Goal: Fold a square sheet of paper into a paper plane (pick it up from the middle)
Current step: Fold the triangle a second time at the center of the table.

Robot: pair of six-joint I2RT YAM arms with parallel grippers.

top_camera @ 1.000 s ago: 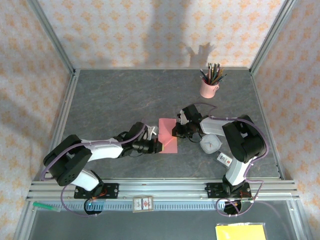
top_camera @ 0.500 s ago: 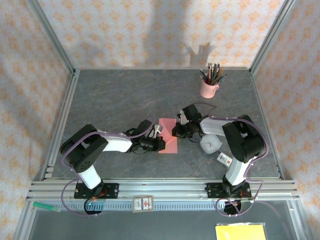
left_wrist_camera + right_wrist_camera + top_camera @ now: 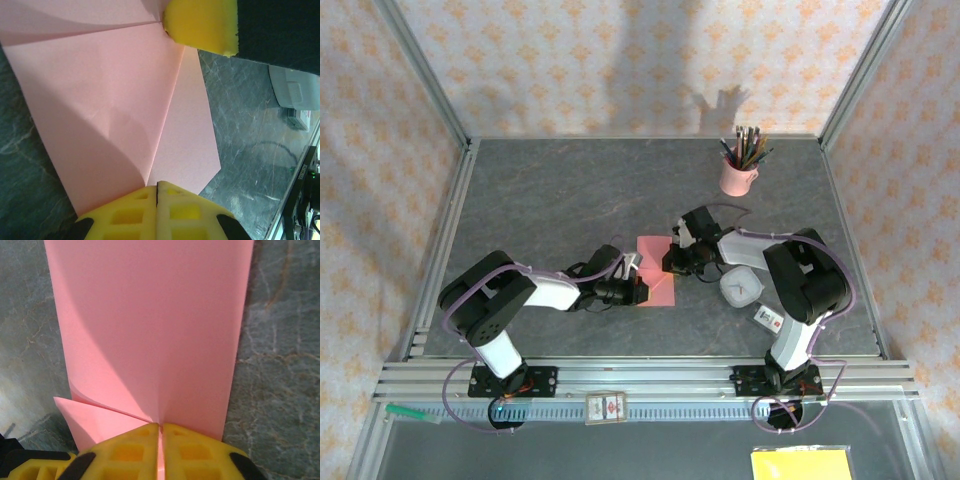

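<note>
Left hand [image 3: 157,184]: well nearer than the pencil cup [image 3: 737,176] and to its left. Fingers are pressed together, seemingly pinching the paper's edge where a crease meets them.
Square sheet of paper [image 3: 655,258]: flat on the bench [image 3: 550,190], nearer than the cup and left of it, with one flap already folded.
Right hand [image 3: 160,426]: between paper and cup, fingers slightly parted and opening over the sheet's folded flap.
Handling: light, limp, easily torn or miscreased; likely best gripped at edges or fold lines.
Room: open bench left of the cup; a white rounded object [image 3: 740,288] lies nearer than the cup.
</note>
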